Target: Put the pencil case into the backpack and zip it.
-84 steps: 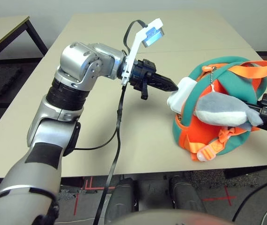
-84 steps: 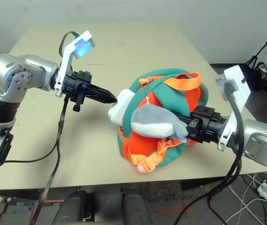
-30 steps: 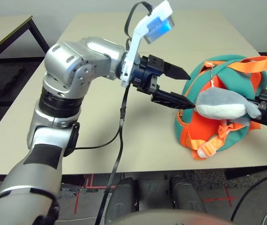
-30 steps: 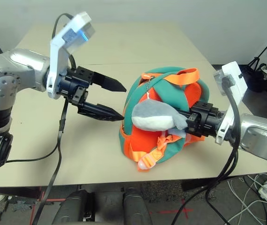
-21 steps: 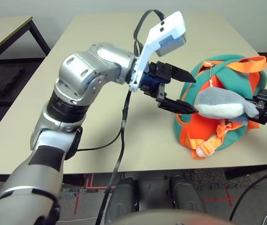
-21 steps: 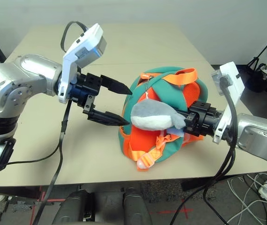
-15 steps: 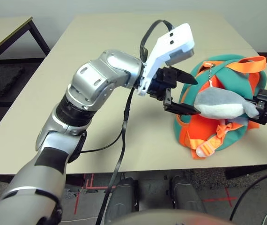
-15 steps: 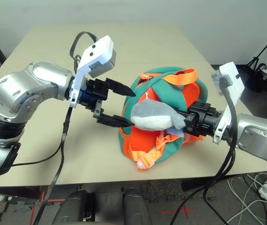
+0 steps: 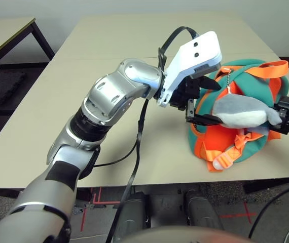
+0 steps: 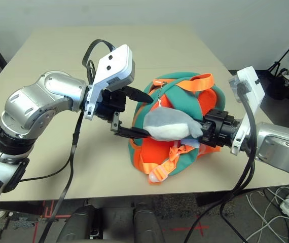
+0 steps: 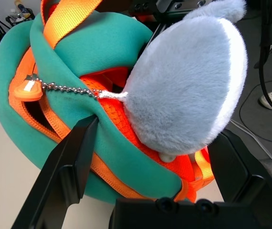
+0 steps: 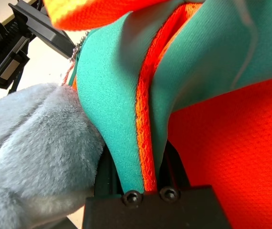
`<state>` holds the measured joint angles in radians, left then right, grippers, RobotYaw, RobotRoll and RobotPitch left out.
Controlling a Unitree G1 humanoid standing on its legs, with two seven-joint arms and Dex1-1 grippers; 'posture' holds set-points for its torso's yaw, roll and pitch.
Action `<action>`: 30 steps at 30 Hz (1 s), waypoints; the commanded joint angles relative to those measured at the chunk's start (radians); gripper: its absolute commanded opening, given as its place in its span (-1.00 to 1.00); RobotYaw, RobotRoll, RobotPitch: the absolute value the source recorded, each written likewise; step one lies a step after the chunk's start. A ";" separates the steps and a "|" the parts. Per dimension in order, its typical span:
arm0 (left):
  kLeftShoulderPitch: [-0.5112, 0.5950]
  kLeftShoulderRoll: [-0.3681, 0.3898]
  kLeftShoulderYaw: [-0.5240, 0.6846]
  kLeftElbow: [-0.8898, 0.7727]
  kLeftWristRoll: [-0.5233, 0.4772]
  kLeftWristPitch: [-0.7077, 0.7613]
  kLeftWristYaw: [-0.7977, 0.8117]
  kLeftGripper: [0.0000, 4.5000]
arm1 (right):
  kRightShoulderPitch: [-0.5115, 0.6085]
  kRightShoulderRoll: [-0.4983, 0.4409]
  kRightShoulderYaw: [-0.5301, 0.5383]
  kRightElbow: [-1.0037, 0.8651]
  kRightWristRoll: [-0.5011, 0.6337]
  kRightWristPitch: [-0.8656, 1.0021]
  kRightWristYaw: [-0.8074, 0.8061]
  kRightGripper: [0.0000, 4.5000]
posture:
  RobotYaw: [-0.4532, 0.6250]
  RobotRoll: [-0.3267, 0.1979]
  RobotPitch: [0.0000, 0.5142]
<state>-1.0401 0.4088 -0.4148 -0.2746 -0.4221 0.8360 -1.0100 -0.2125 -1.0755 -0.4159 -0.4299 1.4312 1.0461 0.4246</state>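
Table (image 9: 109,61): big beige top, w/ the backpack (image 10: 185,96) sitting toward the robot's right side, near the front edge. Backpack = teal shell, orange front panel, orange straps; one strap (image 9: 266,71) loops over the top. Pencil case not visible in any view, can't tell where it is.

L arm reaches across from the left, silver forearm w/ white camera block (image 9: 195,55) at the wrist. L gripper (image 9: 201,101) spread wide, holding nothing: upper finger up at the teal rim by the top of the bag, lower finger just under the grey plush fish (image 10: 170,126), tip about touching the bag's side. L wrist view shows both fingers (image 11: 64,171) straddling the bag and the fish.

R gripper (image 12: 143,164) comes in from the right, level w/ the bag's middle. R wrist view: its two fingers are pinched together on a fold of the backpack, teal fabric w/ orange zipper trim (image 12: 143,95) clamped between them. Fingertips hidden behind the fish in the head views.

Fish hangs by a bead chain (image 11: 64,88) from an orange tag (image 11: 28,88) at the teal edge, lying across the orange panel. Orange buckle (image 10: 157,174) sticks out at the bag's lower front, resting on the table.
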 commanded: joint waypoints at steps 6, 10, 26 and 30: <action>-0.003 -0.022 -0.022 -0.030 0.002 -0.018 -0.016 1.00 | -0.064 -0.012 0.031 0.025 -0.003 0.040 0.022 -0.91 | -0.25 0.25 -0.53; -0.021 -0.028 0.007 -0.054 -0.008 0.008 -0.001 1.00 | -0.078 -0.012 0.043 0.058 -0.038 0.055 0.052 -0.91 | -0.21 0.25 -0.50; 0.006 0.039 0.030 -0.109 -0.006 0.093 0.043 1.00 | -0.162 0.051 0.123 0.144 -0.190 0.056 0.154 -0.91 | -0.06 0.25 -0.58; -0.002 0.029 0.034 -0.097 -0.008 0.091 0.057 1.00 | -0.177 0.062 0.128 0.156 -0.219 0.061 0.173 -0.91 | -0.06 0.25 -0.60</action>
<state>-1.0374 0.4444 -0.3772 -0.3631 -0.4265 0.9210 -0.9571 -0.3804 -1.0230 -0.3101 -0.2795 1.2335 1.0967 0.5906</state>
